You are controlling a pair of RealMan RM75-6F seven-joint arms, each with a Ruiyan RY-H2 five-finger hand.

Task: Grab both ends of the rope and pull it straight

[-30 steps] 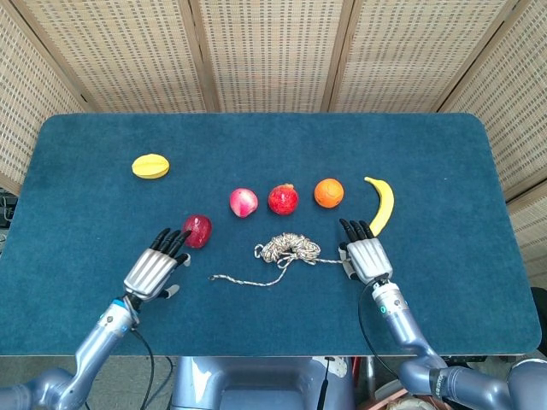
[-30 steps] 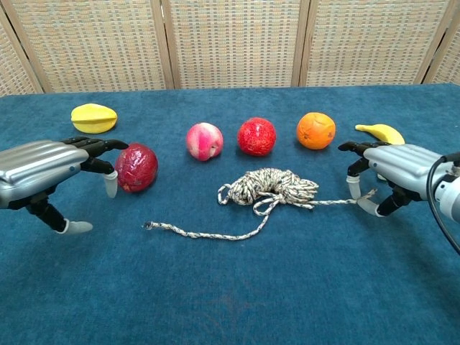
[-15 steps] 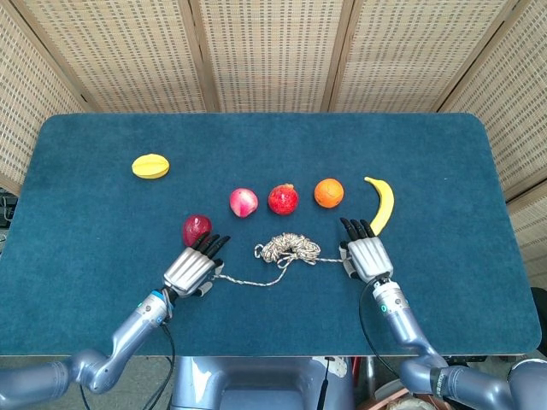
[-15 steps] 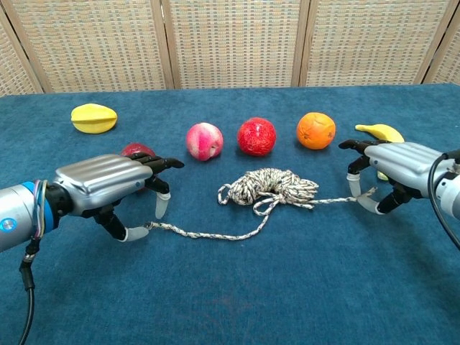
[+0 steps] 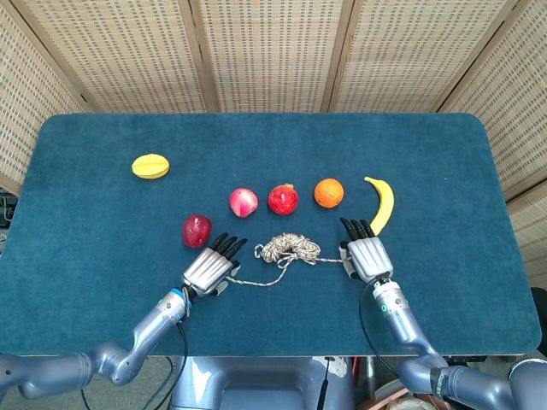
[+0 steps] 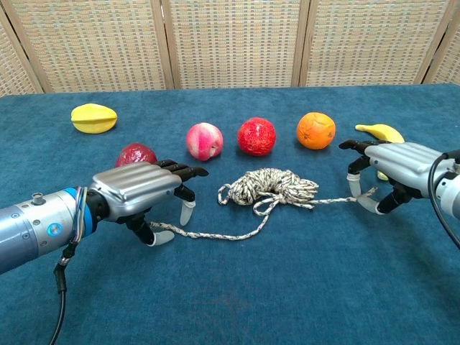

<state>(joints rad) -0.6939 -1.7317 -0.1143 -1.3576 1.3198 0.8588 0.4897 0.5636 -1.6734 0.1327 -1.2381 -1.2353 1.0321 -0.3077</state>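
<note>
While the rope [image 6: 269,190] lies bunched in the middle of the blue table [image 5: 85,282], each hand sits over one loose end — right hand already pinching its end, left hand [image 6: 140,194] curled down, spread, maybe touching, no clear pinch yet, ready to pull apart

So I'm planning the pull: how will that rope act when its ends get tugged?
The rope looks floppy, lying in loose coils, so it should uncoil rather than slide whole. Its thin, speckled strands may slip from the fingers. The bunched middle might snag briefly.
</note>
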